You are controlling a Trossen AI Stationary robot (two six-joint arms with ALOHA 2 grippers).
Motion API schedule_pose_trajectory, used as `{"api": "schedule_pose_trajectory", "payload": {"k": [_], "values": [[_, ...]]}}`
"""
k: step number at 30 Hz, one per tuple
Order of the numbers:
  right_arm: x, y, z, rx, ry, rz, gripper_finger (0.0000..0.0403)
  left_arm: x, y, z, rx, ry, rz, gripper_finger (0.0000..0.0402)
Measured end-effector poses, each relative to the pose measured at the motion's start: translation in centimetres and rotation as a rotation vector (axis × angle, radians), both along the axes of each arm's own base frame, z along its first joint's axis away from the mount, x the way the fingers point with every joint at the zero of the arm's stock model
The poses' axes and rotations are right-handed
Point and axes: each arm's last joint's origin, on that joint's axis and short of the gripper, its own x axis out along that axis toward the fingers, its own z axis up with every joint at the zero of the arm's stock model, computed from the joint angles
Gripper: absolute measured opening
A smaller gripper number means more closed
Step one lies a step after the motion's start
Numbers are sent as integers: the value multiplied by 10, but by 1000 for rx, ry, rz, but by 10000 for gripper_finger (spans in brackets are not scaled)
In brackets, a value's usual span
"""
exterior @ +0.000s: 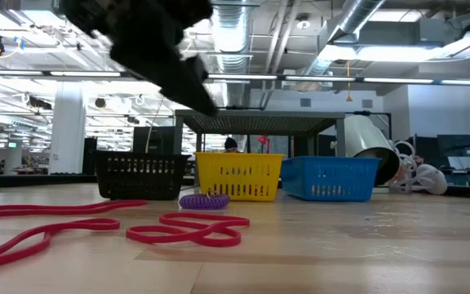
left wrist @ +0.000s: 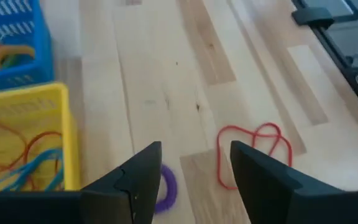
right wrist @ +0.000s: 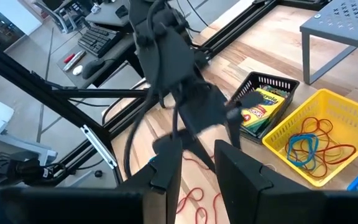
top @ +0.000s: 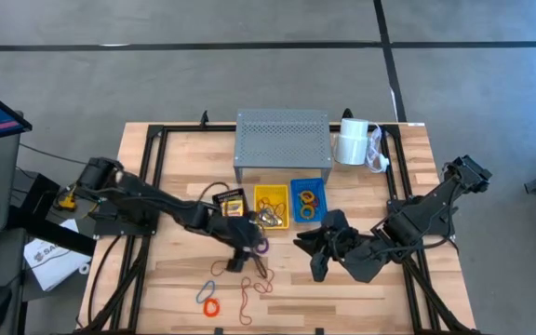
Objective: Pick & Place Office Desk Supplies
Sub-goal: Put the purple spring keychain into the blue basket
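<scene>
My left gripper (top: 245,249) (left wrist: 194,171) hangs open above the table in front of the yellow basket (top: 271,207), with nothing between its fingers. Just under and beside it lie a purple rubber band (left wrist: 166,186) (exterior: 204,201) and a red band (left wrist: 253,146), both flat on the wood. More bands lie nearer the front edge, among them an orange one (top: 212,307) and a red one (top: 259,281). A crayon box (right wrist: 263,106) sits in the black basket (top: 231,202). My right gripper (top: 313,256) (right wrist: 197,171) waits raised at centre right, open and holding nothing.
The yellow basket (left wrist: 23,143) holds several bands; the blue basket (top: 307,198) beside it holds a few thicker rings. The grey perforated riser (top: 282,144) and a white lamp-like shade stand behind them. Black frame rails (top: 152,186) run along both sides.
</scene>
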Motion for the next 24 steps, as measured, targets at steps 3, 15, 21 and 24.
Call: {"api": "schedule_pose_trajectory", "payload": {"k": [3, 15, 21, 24], "values": [[1, 0, 1, 9, -12, 0, 93, 18, -5, -8, 19, 59, -3, 186], [-4, 7, 2, 14, -17, 24, 93, 28, -8, -42, 119, 306, -54, 186], [-4, 8, 1, 13, -16, 26, 93, 27, -7, -48, 158, 336, -39, 186], [-4, 8, 1, 12, -15, 26, 93, 27, -7, -48, 163, 333, -35, 186]]}}
